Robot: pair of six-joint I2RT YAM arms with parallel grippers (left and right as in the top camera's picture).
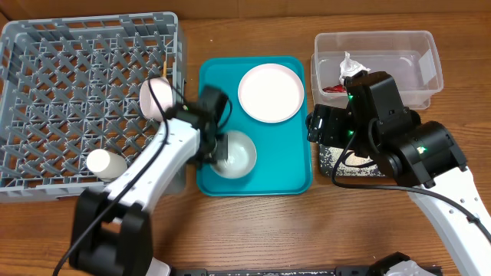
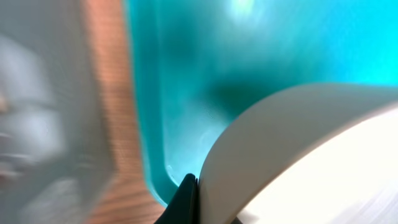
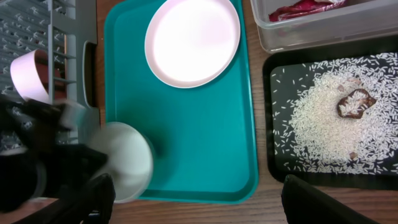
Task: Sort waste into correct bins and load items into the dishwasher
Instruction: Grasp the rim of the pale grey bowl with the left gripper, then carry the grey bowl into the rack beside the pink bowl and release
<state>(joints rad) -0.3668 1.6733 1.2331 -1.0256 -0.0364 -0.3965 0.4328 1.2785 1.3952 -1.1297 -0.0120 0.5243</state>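
My left gripper [image 1: 215, 152] is shut on the rim of the pale grey bowl [image 1: 239, 153], which is tilted over the near left of the teal tray [image 1: 295, 172]. In the left wrist view a finger [image 2: 189, 196] presses against the bowl wall [image 2: 298, 143]. The bowl shows blurred in the right wrist view [image 3: 127, 158]. The white plate [image 1: 270, 92] lies on the tray's far side. The grey dish rack [image 1: 69, 84] holds a pale pink bowl [image 1: 156, 97] and a white cup [image 1: 103, 162]. My right gripper [image 3: 199, 199] is open and empty near the teal tray's right edge. I see wooden chopsticks at the rack's right side.
The clear tub [image 1: 430, 54] at the far right holds the white napkin [image 1: 351, 65] and red wrapper [image 3: 305, 9]. The black tray [image 3: 270, 112] holds scattered rice grains [image 3: 323, 118] and a brown lump [image 3: 354, 102]. My right arm covers most of it from overhead.
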